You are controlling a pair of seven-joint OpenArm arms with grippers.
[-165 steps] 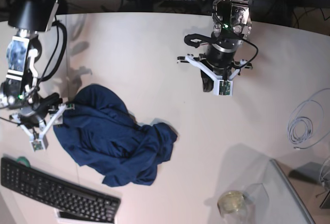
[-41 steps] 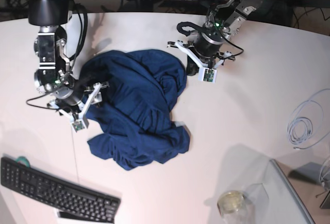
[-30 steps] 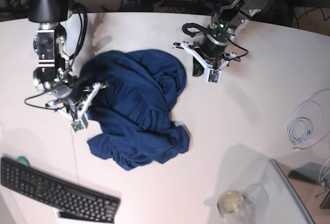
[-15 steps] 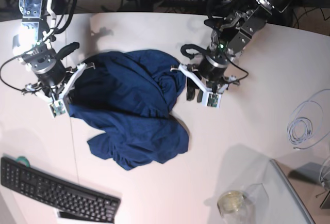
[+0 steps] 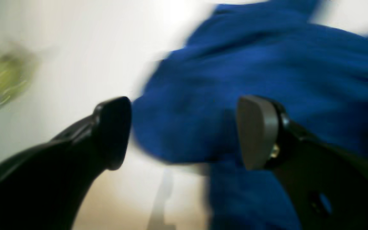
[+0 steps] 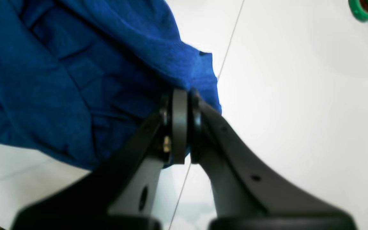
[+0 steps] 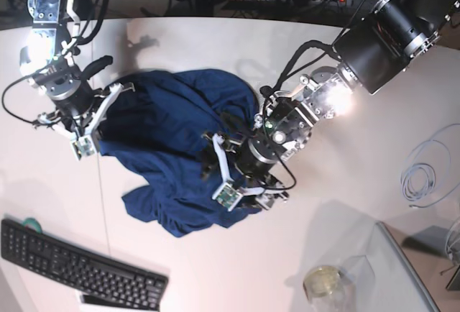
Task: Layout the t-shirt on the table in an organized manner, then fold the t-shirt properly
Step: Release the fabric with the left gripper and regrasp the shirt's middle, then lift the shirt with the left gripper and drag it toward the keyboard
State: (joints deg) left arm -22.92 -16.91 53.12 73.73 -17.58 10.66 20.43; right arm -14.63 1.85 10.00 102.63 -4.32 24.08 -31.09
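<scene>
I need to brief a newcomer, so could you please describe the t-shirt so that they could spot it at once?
Start from the white table and look at its middle, between the two arms. The t-shirt is the rumpled dark navy heap there, with the right gripper clamped on one edge. It is the only cloth and far larger than the black keyboard at the table's near edge.

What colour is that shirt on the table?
Plain dark navy blue t-shirt, no print; clearest in the base view.

The white counter (image 7: pixel 345 111) carries a crumpled navy t-shirt (image 7: pixel 180 147), a black keyboard (image 7: pixel 72 265), a coiled white cable (image 7: pixel 424 172) and a translucent tray (image 7: pixel 388 276).
</scene>
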